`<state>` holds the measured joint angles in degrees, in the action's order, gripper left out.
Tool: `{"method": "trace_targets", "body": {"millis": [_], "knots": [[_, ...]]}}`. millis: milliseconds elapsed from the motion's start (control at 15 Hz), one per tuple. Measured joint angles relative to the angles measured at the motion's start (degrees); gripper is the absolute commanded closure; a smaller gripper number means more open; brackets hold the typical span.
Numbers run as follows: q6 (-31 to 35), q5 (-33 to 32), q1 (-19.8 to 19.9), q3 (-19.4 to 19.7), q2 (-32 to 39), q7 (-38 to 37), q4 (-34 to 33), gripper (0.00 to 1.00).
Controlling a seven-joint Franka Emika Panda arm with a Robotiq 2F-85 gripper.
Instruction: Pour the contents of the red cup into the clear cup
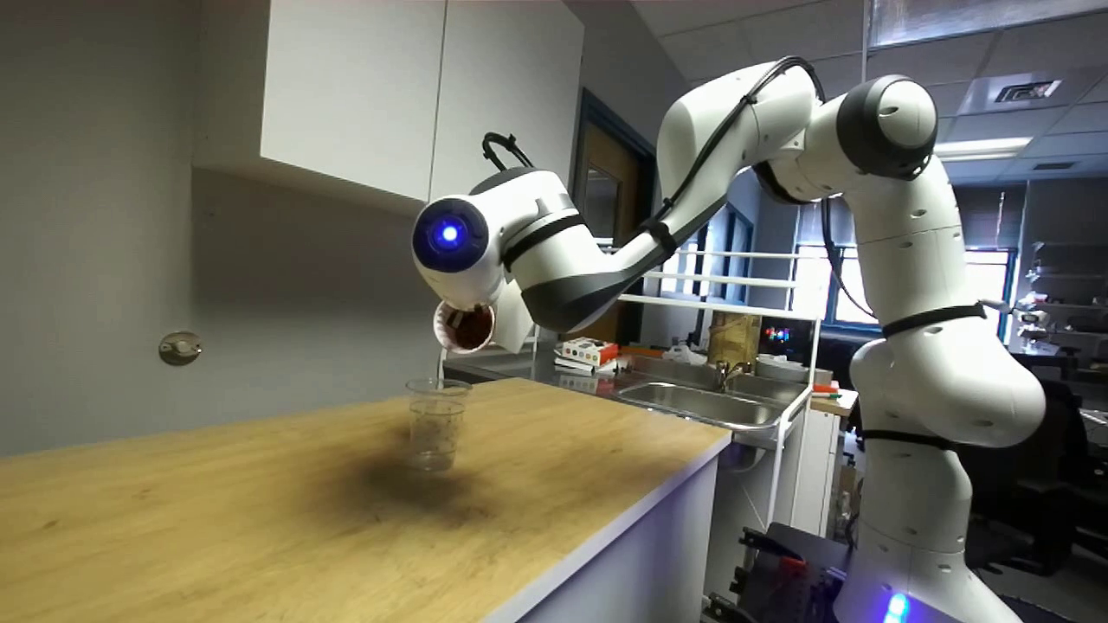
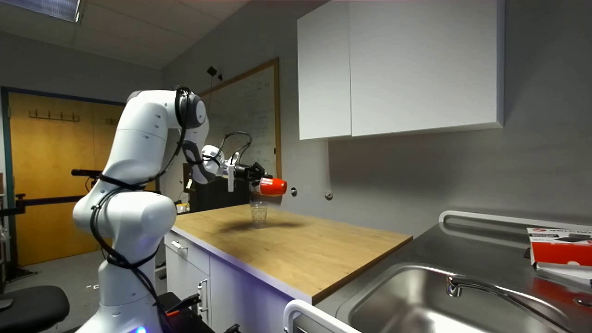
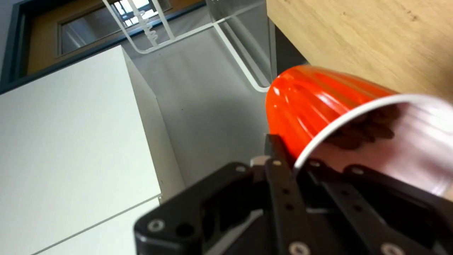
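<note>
wooden countertop [image 1: 363,528], meeting a grey wall [image 1: 286,346], bears the clear cup [image 1: 435,428].

The tumbler [image 1: 435,437] stands on the table [image 1: 260,528], with the cup [image 2: 274,186] above it in the fingers [image 3: 279,175]; in both exterior views, the sink [image 2: 395,303] lies right of the tumbler.

Wall [image 2: 370,178] is grey; white cabinet [image 2: 421,69] is mounted on it, higher than the wood-look bench [image 2: 296,247]; steel sink [image 2: 397,303] lies beside; whiteboard [image 2: 245,111] and wooden door [image 2: 55,148] noted; ceiling light [image 1: 982,149] is lit; windows [image 1: 987,281] show bright
</note>
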<state>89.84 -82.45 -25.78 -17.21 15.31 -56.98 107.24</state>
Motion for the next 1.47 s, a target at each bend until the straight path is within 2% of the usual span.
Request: {"method": "trace_targets", "body": {"millis": [800, 1200, 1467], "knots": [[-7.0, -8.2, -0.9, -1.1, 3.7, 0.0, 0.1, 0.95], [-7.6, -8.7, -2.0, -2.5, 5.2, -1.9, -0.3, 0.95], [-7.8, -13.7, -3.5, -2.8, 6.3, -3.8, -0.3, 0.95]]}}
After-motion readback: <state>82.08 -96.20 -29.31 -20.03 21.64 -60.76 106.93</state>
